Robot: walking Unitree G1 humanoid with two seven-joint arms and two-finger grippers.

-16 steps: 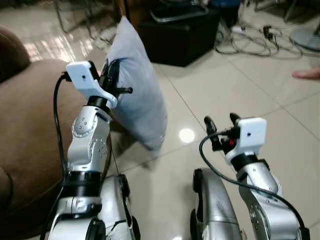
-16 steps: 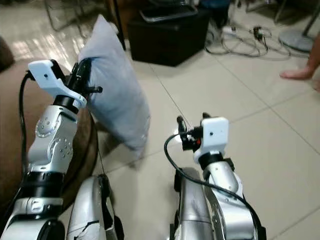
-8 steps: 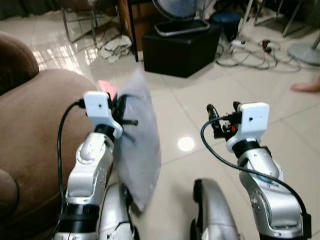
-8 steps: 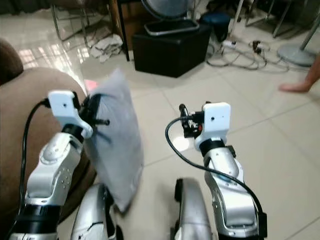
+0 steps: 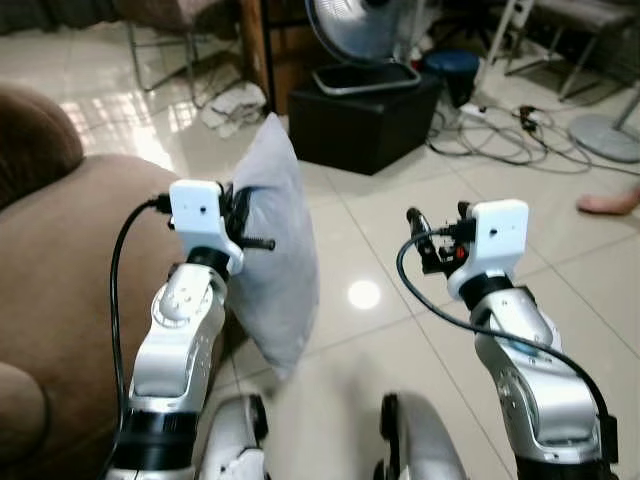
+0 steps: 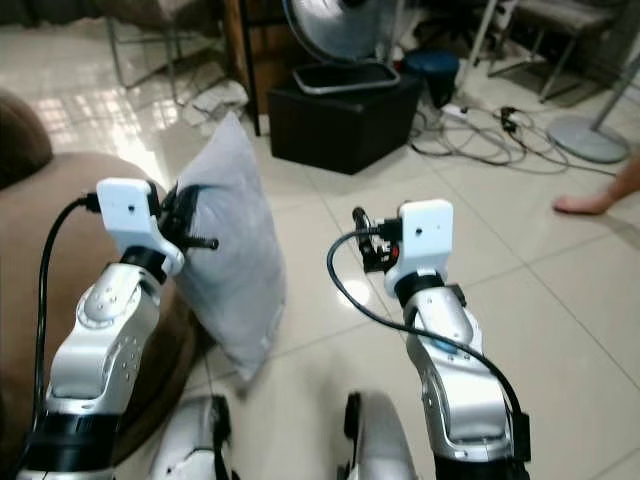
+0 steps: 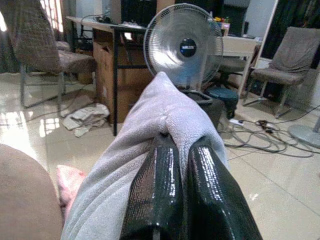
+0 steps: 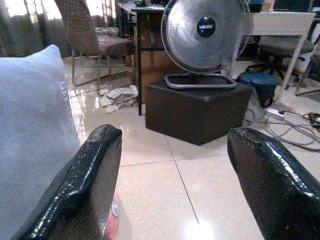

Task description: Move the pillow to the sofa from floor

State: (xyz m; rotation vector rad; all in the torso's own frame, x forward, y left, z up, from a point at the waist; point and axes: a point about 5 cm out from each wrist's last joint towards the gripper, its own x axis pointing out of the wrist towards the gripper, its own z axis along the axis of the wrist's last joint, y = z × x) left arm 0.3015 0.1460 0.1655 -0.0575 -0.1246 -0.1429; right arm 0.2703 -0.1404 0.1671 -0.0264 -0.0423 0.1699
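A light grey pillow (image 5: 275, 250) hangs upright in the air, off the tiled floor, beside the brown sofa (image 5: 60, 290). My left gripper (image 5: 238, 212) is shut on the pillow's edge; in the left wrist view both black fingers (image 7: 165, 195) pinch the grey fabric (image 7: 155, 115). My right gripper (image 5: 438, 232) is raised to the pillow's right, apart from it, open with nothing between its fingers (image 8: 85, 185). The pillow (image 8: 35, 135) fills one side of the right wrist view.
A black box (image 5: 365, 105) with a standing fan (image 5: 365, 25) on it sits ahead on the floor. Cables (image 5: 520, 135) lie at the right, and a person's foot (image 5: 610, 202) is at the far right. A pink item (image 7: 70, 182) lies by the sofa.
The camera view has shifted. The pillow has risen a little in my left gripper and sits higher beside the sofa. My right arm has risen and stayed open.
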